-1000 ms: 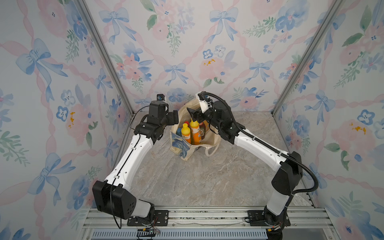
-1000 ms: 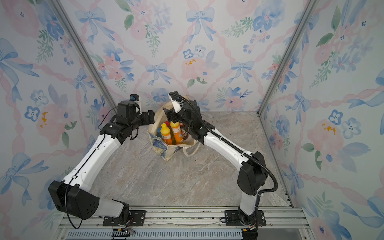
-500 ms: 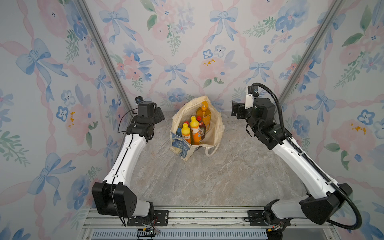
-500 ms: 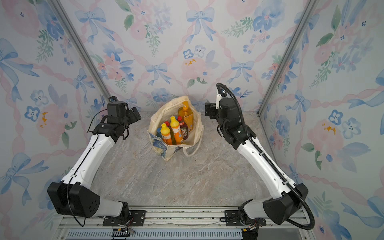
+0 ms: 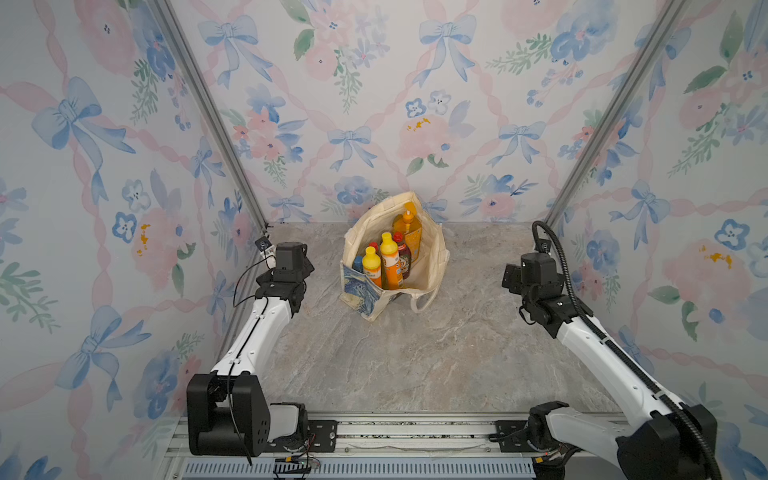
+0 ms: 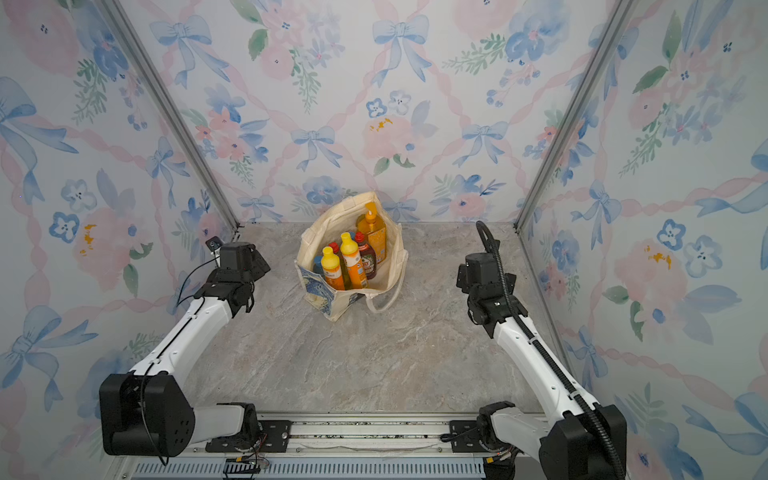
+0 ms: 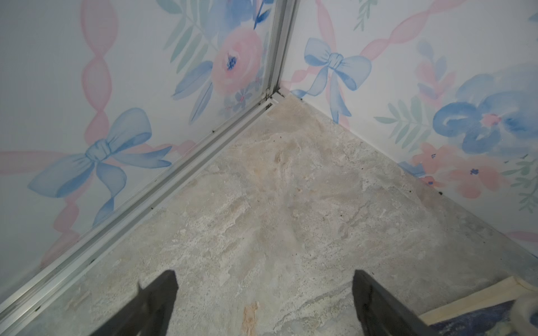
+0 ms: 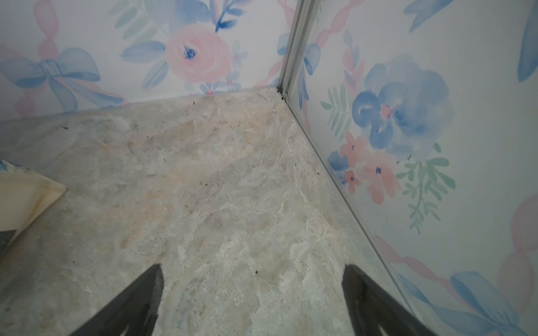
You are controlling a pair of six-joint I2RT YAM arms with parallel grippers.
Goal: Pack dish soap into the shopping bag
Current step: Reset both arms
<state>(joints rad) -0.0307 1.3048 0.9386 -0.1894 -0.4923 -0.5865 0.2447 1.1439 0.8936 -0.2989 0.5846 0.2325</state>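
The cream shopping bag stands open at the back middle of the stone table in both top views, its blue-and-yellow print facing front left. Dish soap stands upright inside: a big orange pump bottle, two orange yellow-capped bottles, a dark-red red-capped one and a blue one, mostly hidden. My left gripper is open and empty, left of the bag. My right gripper is open and empty, well to the right. A bag corner shows in each wrist view.
Floral walls enclose the table on three sides, with metal corner posts. Each wrist view faces a back corner of the enclosure. A bag strap lies looped on the table in front of the bag.
Both grippers were at the bag's mouth a second ago. They have let go and drawn back to either side, the right arm much farther. The bag stays standing open.
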